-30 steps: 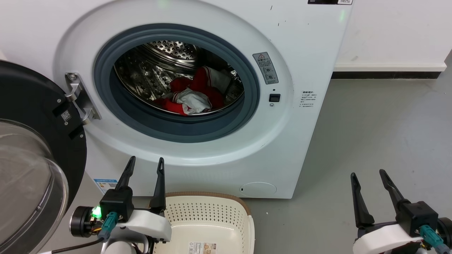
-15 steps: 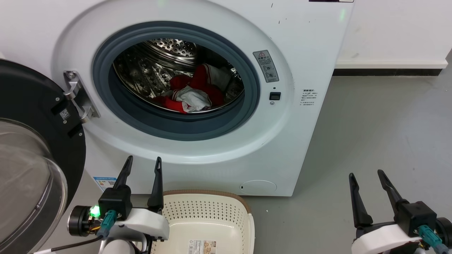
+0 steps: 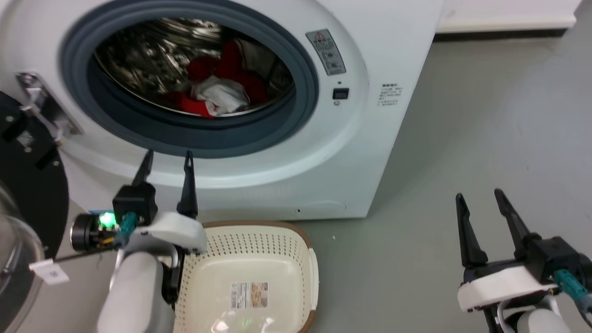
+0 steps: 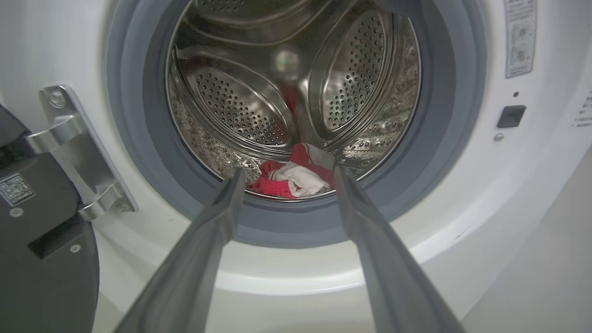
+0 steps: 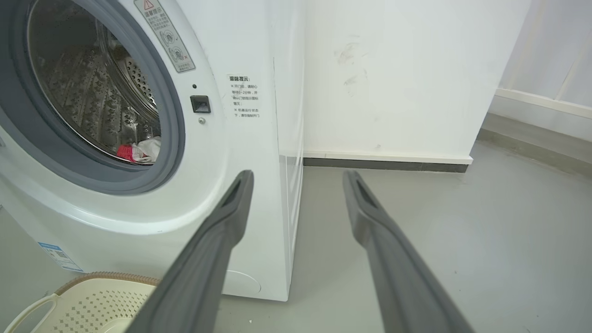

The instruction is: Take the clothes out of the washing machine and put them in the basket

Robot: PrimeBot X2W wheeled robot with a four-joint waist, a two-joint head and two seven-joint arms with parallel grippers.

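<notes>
The clothes [image 3: 217, 90] are spotted low in the drum [image 3: 138, 51] of the washing machine [image 3: 360, 152], just behind the lower lip of the grey ring [image 3: 307, 92]. That's 1 small bundle: red striped fabric w/ 1 white piece on top, long axis laid approx 9-to-3 across the drum bottom. In the left wrist view it is framed dead ahead at 12 o'clock. The left gripper [image 3: 169, 155] is held outside the opening, just below the ring, jaws spread fairly wide, nothing gripped. The right gripper [image 3: 478, 195] is parked well apart over the floor [image 3: 462, 115], jaws likewise apart and empty, clothes off at approx 10 o'clock. So the left arm is judged nearer, and a straight reach-in is called for. 1 basket [image 3: 259, 225] is set at 5 o'clock of the left gripper, no clothes in it yet. 1 door [image 3: 27, 185] is swung open at 9 o'clock.
</notes>
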